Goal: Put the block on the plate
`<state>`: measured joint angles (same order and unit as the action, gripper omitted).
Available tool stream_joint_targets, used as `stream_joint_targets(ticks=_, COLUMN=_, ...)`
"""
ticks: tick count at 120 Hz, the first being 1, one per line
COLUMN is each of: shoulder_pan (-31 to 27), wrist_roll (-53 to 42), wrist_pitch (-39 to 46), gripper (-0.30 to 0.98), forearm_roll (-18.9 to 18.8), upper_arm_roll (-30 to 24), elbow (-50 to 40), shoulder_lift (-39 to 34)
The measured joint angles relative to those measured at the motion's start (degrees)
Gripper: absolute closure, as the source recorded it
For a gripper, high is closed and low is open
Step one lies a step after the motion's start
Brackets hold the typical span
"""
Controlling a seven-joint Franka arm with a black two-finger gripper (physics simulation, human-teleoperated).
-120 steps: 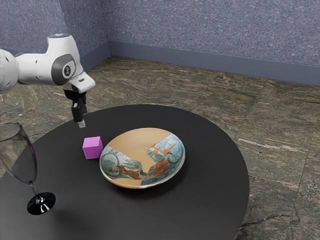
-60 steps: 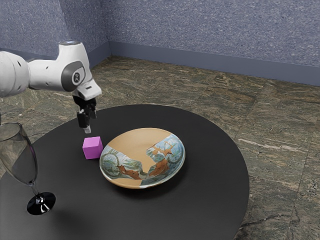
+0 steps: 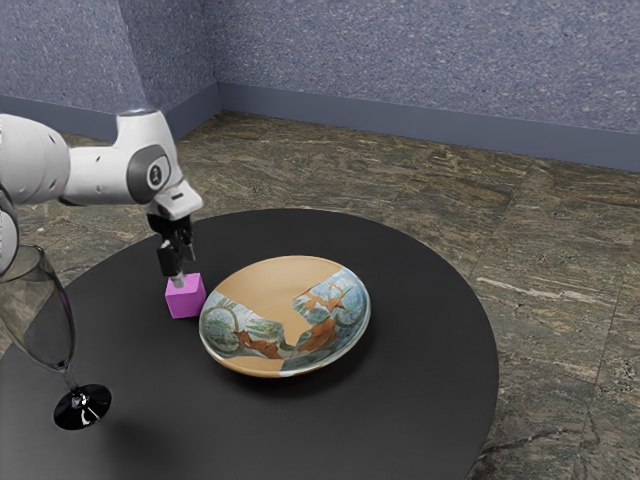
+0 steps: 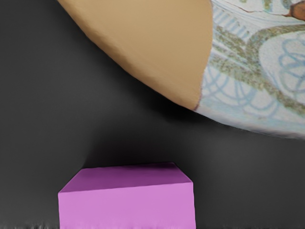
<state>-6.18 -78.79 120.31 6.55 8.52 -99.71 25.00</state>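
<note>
The black two-finger gripper [image 3: 180, 281] is low at the small magenta cube-shaped block [image 3: 185, 297], its lower end overlapping the block's top in the exterior view. Whether it is spread or pressed together, and whether it touches the block, I cannot tell. The block sits on the round black table [image 3: 420, 400], just beside the shallow tan plate with painted patterns [image 3: 285, 290], toward the exterior view's left edge of the table.
</note>
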Motion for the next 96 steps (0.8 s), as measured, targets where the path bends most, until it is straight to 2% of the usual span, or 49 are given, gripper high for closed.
stream_joint_targets(ticks=64, shoulder_pan=-1.1, wrist_roll=0.2, wrist_pitch=2.8, gripper=0.01, forearm_roll=1.9, upper_arm_roll=-0.2, elbow=-0.2, shoulder_lift=6.5)
stream_joint_targets(ticks=84, shoulder_pan=-0.9, wrist_roll=0.5, wrist_pitch=3.4, gripper=0.22, forearm_roll=2.0, upper_arm_roll=-0.3, elbow=-0.3, shoulder_lift=6.3)
stream_joint_targets(ticks=96, shoulder_pan=-0.9, wrist_roll=0.6, wrist_pitch=3.6, gripper=0.30, forearm_roll=2.1, upper_arm_roll=-0.3, elbow=-0.4, shoulder_lift=6.3)
